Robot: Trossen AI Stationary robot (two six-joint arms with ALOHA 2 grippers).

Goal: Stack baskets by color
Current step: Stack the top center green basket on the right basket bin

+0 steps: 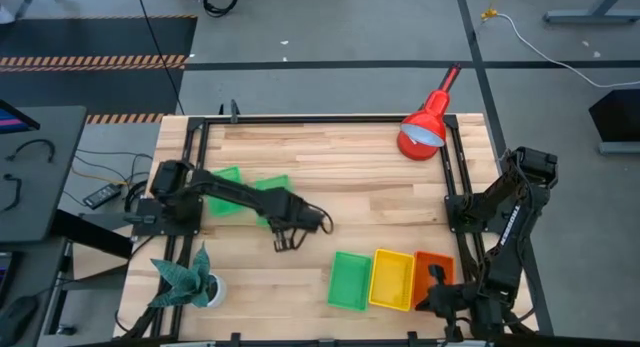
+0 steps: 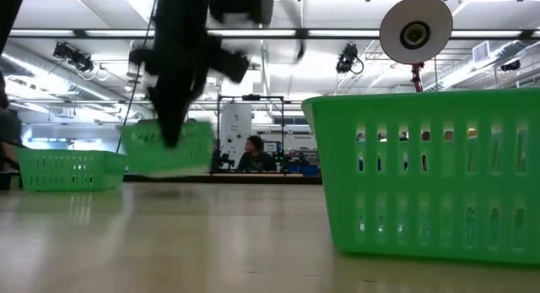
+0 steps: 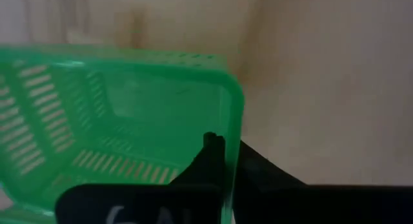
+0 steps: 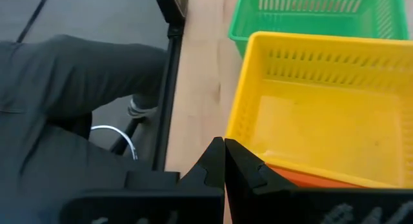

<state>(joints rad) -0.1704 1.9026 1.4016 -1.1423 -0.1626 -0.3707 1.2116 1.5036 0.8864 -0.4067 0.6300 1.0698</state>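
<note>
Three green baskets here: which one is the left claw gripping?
The middle green basket, clamped at its rim by the left claw and lifted off the table. The far-left green one and the one beside the yellow basket rest untouched.

You see a grey floor point(image 1: 330, 47) with striped tape point(image 1: 95, 61) around the wooden counter point(image 1: 340, 152), and bright ceiling lights point(image 2: 76, 31) over a seated person point(image 2: 253, 154).

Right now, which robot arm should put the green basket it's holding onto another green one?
Probably the left. Its left gripper is shut on a green mesh plastic basket's wall, with another green basket close by. The right gripper is shut, empty, parked by the yellow plastic basket.
</note>
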